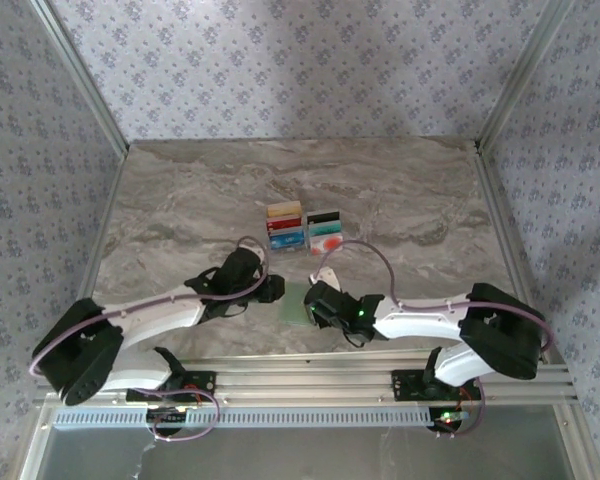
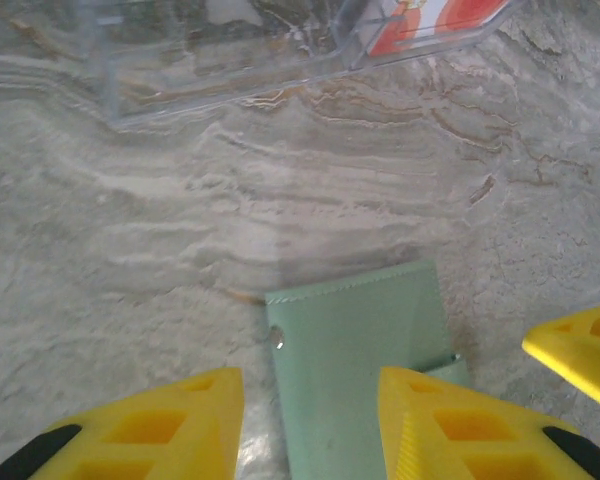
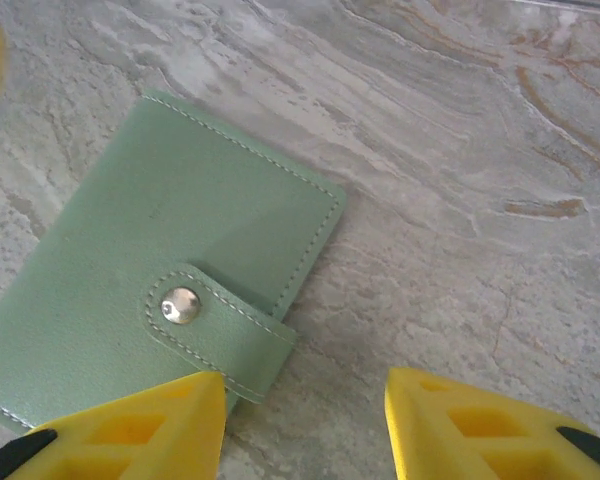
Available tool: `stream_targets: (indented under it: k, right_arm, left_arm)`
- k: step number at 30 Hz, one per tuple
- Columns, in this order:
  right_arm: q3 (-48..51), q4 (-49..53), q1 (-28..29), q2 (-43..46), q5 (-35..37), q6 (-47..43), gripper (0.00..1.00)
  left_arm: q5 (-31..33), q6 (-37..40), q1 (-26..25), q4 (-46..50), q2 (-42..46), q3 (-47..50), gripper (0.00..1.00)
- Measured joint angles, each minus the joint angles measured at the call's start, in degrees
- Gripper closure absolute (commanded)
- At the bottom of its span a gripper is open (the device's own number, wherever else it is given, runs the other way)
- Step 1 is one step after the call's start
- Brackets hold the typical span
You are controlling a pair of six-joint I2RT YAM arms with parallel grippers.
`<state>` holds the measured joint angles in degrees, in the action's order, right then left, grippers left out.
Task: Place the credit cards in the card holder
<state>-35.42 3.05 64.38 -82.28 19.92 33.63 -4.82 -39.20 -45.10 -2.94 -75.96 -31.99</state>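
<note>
The soft green card holder [image 3: 160, 230] lies flat on the stony table [image 3: 460, 200]. The left end effector [image 2: 310, 400] and right end effector [image 3: 305, 390] hang over it, fingers apart. Thin bright credit cards [image 1: 302, 228] sit farther back.

table: grey-brown marble-look top [image 2: 130, 250], runs under and out past the left fingers [image 2: 150, 430] | clear plastic tray [image 2: 115, 105]: sits well ahead of those fingers | walls: flowery wallpaper [image 1: 280, 60] way beyond | metal rails [image 1: 310, 372]: back behind them
</note>
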Motion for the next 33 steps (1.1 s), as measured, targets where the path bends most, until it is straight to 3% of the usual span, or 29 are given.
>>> stream_targets:
  k: [11, 22, 33]
  right_arm:
    - [-4.4, 0.4, 0.3, -3.3, -0.2, -0.2, 0.54]
    - [-7.3, 0.4, 0.1, -8.9, -1.1, -0.7, 0.56]
    - [-9.6, -0.2, 0.0, -12.9, -0.3, -0.7, 0.55]
  left_arm:
    - [-0.8, 1.0, 0.0, -3.8, -13.2, -3.8, 0.69]
    - [-0.8, -0.3, 0.0, -12.4, -14.0, -0.3, 0.73]
    - [3.7, -2.3, -2.1, -17.5, -14.2, 2.1, 0.74]
